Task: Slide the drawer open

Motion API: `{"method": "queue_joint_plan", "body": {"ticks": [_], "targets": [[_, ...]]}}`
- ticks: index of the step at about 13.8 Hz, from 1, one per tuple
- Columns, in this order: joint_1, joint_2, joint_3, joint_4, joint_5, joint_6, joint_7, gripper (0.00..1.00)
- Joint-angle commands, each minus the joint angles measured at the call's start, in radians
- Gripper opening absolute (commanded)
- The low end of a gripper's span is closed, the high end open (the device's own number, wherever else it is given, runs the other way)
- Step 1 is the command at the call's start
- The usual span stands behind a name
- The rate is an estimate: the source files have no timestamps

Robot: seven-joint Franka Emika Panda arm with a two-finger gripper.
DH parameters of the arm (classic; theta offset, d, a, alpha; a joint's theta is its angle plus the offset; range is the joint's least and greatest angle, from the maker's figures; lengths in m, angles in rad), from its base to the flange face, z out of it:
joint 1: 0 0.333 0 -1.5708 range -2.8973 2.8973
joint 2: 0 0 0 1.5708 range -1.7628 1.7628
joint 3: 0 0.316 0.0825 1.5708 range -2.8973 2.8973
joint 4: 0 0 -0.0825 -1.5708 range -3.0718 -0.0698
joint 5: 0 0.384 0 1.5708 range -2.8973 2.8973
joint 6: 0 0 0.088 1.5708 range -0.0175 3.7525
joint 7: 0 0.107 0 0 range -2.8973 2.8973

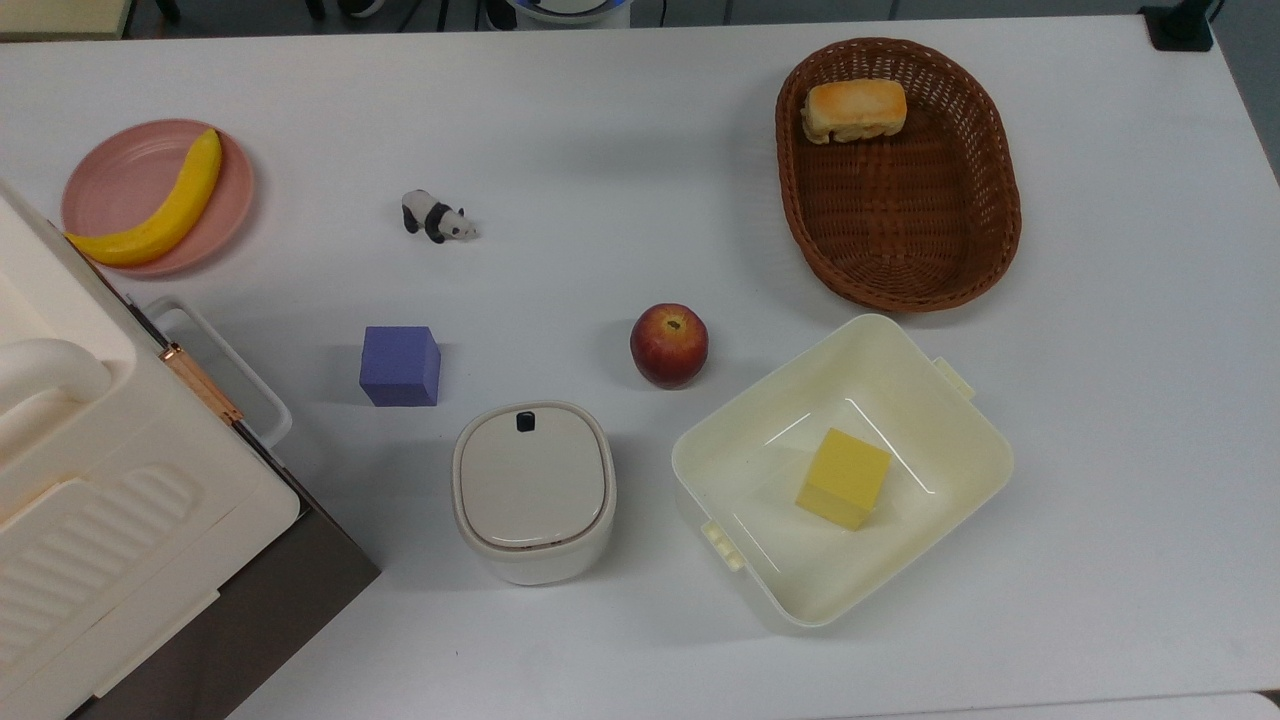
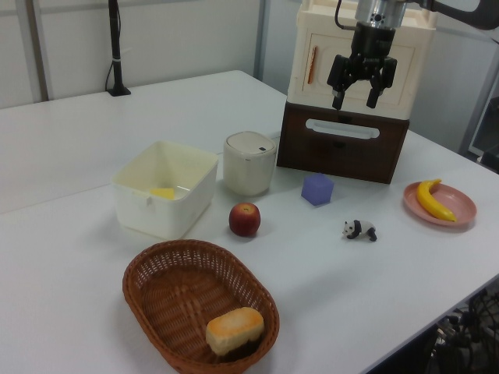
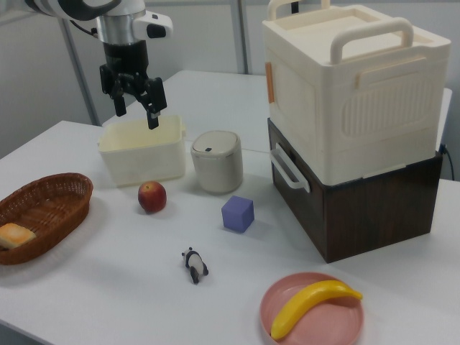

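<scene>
Basket: nearest in the left view, held a bread roll.
Apple: stood on the white surface, beside the cream tub holding a yellow block.
Lidded canister: stood just beside the drawer's corner.
Purple cube, panda figure: lay before the drawer front.
Plate: carried a banana.
Drawer: sat shut under the cream box, white handle forward.
Pincer: hung high up, fingers spread, holding nothing.
</scene>
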Motion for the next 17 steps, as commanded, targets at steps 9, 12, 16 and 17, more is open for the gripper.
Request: {"method": "queue_joint_plan", "body": {"ticks": [9,12,16,17], "targets": [[0.006,0.0,-0.004,0.01,0.004,-0.016,-0.007,1.0],[0.003,-0.001,-0.006,0.01,0.002,-0.017,-0.01,1.0],[0.002,-0.001,-0.01,0.012,0.002,-0.014,-0.013,1.0],[0.003,0.0,-0.01,0.012,0.001,-0.011,-0.015,1.0]]}}
